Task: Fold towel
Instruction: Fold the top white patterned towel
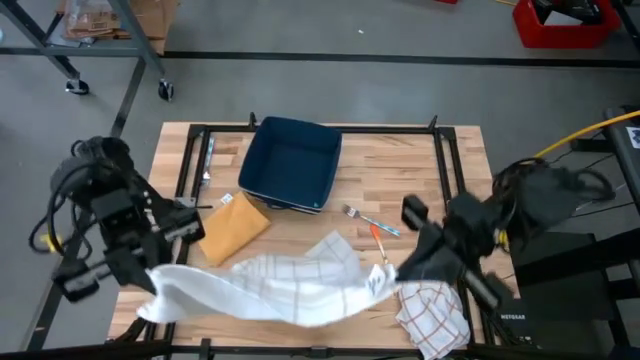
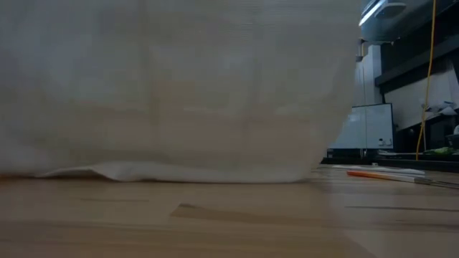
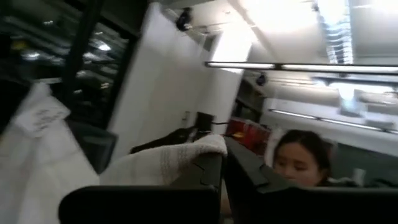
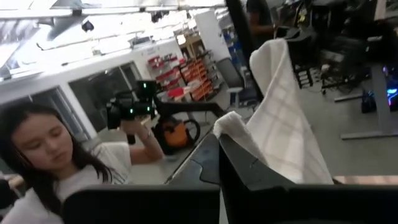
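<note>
Spanning the wooden table [image 1: 400, 180], the towel [image 1: 290, 285] hangs from both clamped grippers (left [image 1: 158, 268], right [image 1: 395, 275]).

Both arms black, chunky boxy joints. Left arm [image 1: 115, 225] w/ looped black cables at base. Right arm [image 1: 480, 240] draped in dark cover near base. Fingers [image 4: 249, 171] matte black, angular.

The towel [image 2: 165, 93] fills most of the low view, hiding both arms and nearly everything on the desk [image 2: 215, 222] behind it. In the high view, the left claw [image 1: 150, 272] is holding the towel's corner, and the checked cloth [image 1: 432, 318] is cut off by the lower edge.
</note>
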Controlling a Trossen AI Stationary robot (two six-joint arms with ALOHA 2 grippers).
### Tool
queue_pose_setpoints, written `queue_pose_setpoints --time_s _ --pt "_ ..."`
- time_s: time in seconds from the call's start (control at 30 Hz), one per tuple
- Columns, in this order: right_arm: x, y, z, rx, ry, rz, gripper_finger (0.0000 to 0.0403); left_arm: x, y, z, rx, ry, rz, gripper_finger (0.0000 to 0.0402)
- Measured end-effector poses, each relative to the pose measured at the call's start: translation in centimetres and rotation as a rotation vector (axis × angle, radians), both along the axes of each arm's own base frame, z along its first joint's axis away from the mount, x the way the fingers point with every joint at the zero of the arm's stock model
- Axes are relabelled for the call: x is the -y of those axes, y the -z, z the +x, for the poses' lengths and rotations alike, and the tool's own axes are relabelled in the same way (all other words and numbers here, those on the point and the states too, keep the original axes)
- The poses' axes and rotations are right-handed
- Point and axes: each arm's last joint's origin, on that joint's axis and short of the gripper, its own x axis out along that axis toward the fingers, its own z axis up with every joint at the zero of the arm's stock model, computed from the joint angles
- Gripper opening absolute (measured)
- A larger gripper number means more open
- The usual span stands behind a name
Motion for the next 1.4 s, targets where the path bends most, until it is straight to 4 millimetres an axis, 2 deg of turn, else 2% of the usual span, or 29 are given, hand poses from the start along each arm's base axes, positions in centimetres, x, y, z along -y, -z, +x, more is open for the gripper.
queue_pose_setpoints --time_s 0.2,0.5,0.73,0.87,1.0,1.13,1.27,1.4 --pt "-3.1 1.3 0.3 -0.027 -0.029 -0.044 0.0 3.3 1.3 0.3 -0.088 -0.115 0.001 0.0" --pt "-6.6 2.8 0.0 -0.068 -0.025 -0.074 0.0 8.9 3.6 1.5 -0.165 -0.158 -0.055 0.0" --pt "-8.7 3.0 -2.0 -0.104 -0.07 -0.018 0.0 12.8 6.0 2.2 -0.249 -0.2 -0.13 0.0" --pt "-9.7 3.1 -3.3 -0.139 -0.097 0.026 0.0 14.9 7.9 2.7 -0.341 -0.254 -0.161 0.0" --pt "-10.2 3.4 -4.4 -0.163 -0.069 0.01 0.0 16.9 10.2 3.6 -0.404 -0.257 -0.165 0.0" --pt "-10.3 4.1 -4.8 -0.198 0.032 -0.05 0.0 18.2 11.9 4.4 -0.438 -0.327 -0.147 0.0" --pt "-9.9 5.1 -4.8 -0.24 0.14 -0.147 0.0 18.7 13.7 4.6 -0.489 -0.484 -0.067 0.0" --pt "-9.1 6.0 -4.4 -0.269 0.302 -0.249 0.0 18.6 15.1 3.7 -0.538 -0.695 0.012 0.0"
